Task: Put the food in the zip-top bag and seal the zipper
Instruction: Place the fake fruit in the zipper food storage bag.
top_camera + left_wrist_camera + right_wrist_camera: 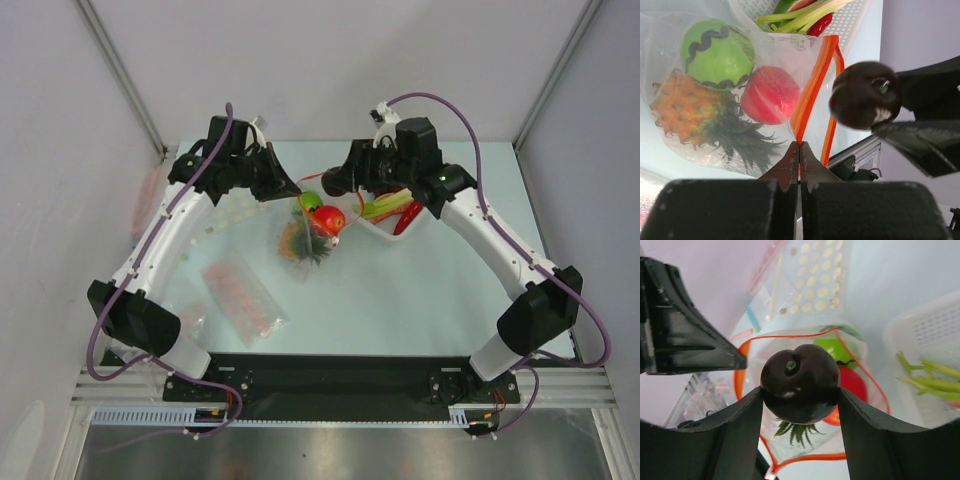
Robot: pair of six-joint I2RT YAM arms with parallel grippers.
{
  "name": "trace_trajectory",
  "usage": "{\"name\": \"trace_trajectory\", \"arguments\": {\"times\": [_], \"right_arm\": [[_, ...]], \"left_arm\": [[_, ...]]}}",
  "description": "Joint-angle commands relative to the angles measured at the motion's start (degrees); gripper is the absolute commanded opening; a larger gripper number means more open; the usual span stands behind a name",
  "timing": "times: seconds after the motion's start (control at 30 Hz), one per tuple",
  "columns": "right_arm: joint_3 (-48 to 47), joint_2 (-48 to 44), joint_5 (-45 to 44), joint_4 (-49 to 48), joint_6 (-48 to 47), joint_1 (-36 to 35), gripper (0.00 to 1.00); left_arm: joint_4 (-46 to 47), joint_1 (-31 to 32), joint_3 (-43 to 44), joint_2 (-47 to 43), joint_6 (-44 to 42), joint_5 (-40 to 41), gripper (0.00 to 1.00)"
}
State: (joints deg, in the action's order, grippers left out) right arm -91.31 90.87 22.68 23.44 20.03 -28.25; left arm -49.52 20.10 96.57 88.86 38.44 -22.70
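Note:
The clear zip-top bag [303, 243] lies at mid-table with its mouth held open. Inside it are an orange pineapple [685, 110], a round green fruit [715, 52] and a round red fruit [771, 94]. My left gripper [799, 146] is shut on the orange-red zipper [812, 85] at one end of the mouth. My right gripper [800, 390] is shut on a dark, almost black round fruit [800, 385] and holds it just above the open mouth. Below it in the right wrist view the green fruit [837, 347] and the red fruit [852, 382] show through the opening.
A white basket [380, 228] with green stalks [927, 375] and a red chili [408, 218] stands right of the bag. A packet of pink-red dots [243, 297] lies near left. A sheet of white dots [815, 280] lies left of the bag.

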Motion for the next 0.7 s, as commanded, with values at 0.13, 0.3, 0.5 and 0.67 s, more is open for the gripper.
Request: {"name": "trace_trajectory", "arguments": {"times": [0.13,0.3,0.5,0.67], "right_arm": [[0.87,3.43,4.31,-6.04,2.65,-4.17,0.30],[0.60,6.94,5.01,-8.23,4.14,-6.02,0.30],[0.61,9.15,8.43,-10.78,5.81,-6.99,0.30],[0.87,8.89,10.29,-10.17,4.58,-7.87,0.73]], "left_arm": [[1.27,0.38,3.18,-0.53,-0.82,-1.29,0.00],[1.97,0.47,4.32,-0.44,0.15,-2.52,0.00],[1.79,0.47,6.87,-0.18,1.11,-3.58,0.00],[1.97,0.38,6.26,-0.53,0.94,-3.67,0.00]]}}
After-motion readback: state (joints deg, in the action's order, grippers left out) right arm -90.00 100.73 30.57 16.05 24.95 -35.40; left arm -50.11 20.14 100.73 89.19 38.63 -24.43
